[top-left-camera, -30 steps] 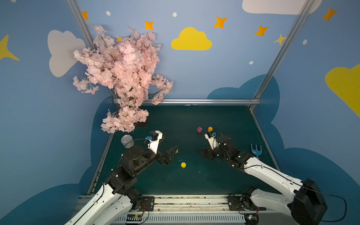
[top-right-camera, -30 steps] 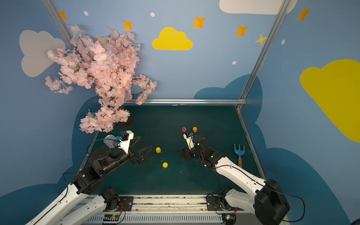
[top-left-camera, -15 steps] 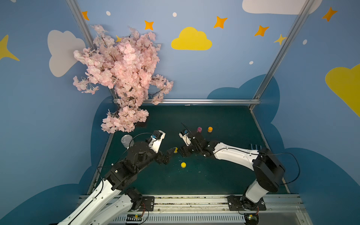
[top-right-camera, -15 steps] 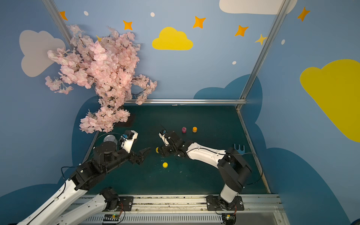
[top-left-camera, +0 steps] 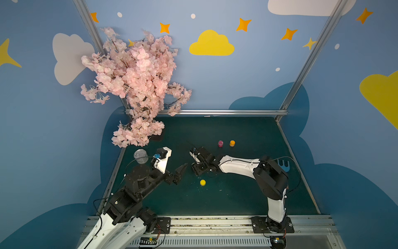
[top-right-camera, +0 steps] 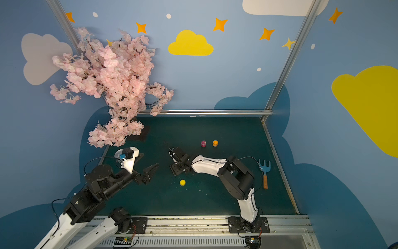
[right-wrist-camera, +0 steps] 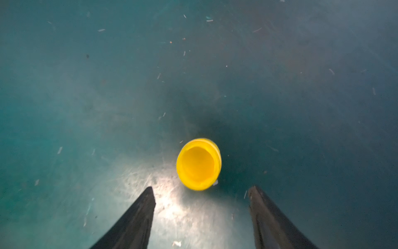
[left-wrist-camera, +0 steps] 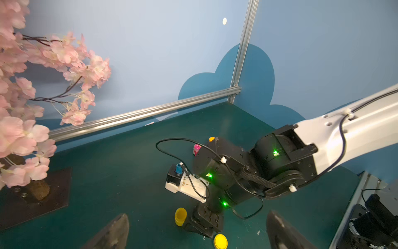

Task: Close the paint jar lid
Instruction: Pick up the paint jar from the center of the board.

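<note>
The right gripper [right-wrist-camera: 201, 191] is hovering low over the green tabletop [top-left-camera: 237, 194], its jaws standing apart and gripping nothing. The open yellow paint jar [right-wrist-camera: 198, 165] is sitting upright just ahead of its fingertips rather than between them. In the left wrist view the jar is standing just beside the gripper's black finger, and the yellow lid [left-wrist-camera: 220, 241] is lying flat on the table near it, not touching it. In a top view the lid is showing alone in front of the right arm, whose wrist is hiding the jar from above. The left gripper [top-left-camera: 179, 173] is hanging near by, its jaws spread wide and empty, pointing toward the jar. A pink jar [top-left-camera: 220, 143] and an orange jar [top-left-camera: 232, 143] are standing side by side well apart toward the back, taking no visible part. By the look of things the job is barely beginning: the jar is uncapped and neither it nor the lid is being held. What is remaining appears to be nearly everything: steadying the jar, picking up the lid, setting it squarely on the mouth and pressing or twisting it home.
</note>
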